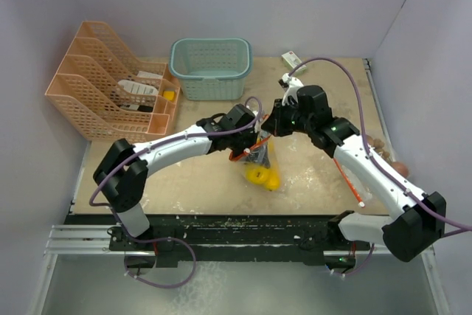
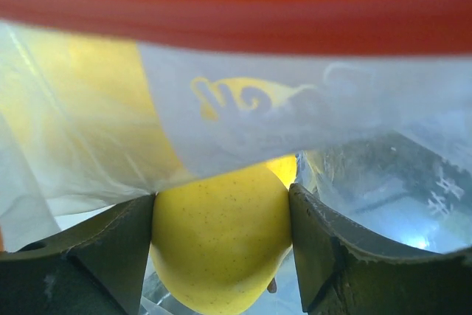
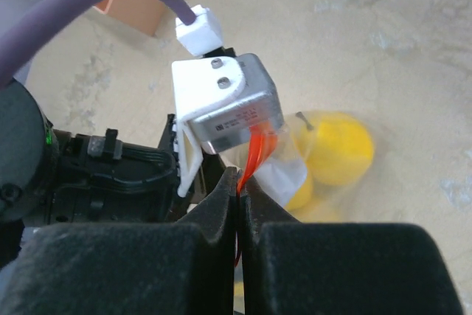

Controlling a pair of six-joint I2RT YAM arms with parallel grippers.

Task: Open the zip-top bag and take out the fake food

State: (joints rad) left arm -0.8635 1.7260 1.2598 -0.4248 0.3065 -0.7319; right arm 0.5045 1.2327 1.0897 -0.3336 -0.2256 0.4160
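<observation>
The clear zip-top bag [image 1: 258,156] hangs mid-table, its orange zip strip [image 2: 236,16] held up. My right gripper [image 3: 240,182] is shut on that strip [image 3: 254,149] at the bag's top edge. My left gripper [image 2: 221,197] reaches into the bag's mouth, and both fingers [image 2: 110,256] press the sides of a glossy yellow fake fruit [image 2: 221,245]. More yellow fake food [image 1: 263,177] lies in the bag's bottom on the table, also visible through the plastic as yellow fruit [image 3: 339,145]. In the top view the two grippers meet close together, left gripper [image 1: 253,147] below right gripper [image 1: 270,127].
A peach file organizer [image 1: 110,90] stands at the back left and a teal basket [image 1: 212,68] at the back centre. A white-green box [image 1: 293,57] lies at the back right. Brown items [image 1: 391,161] and an orange-white stick [image 1: 352,182] lie by the right arm.
</observation>
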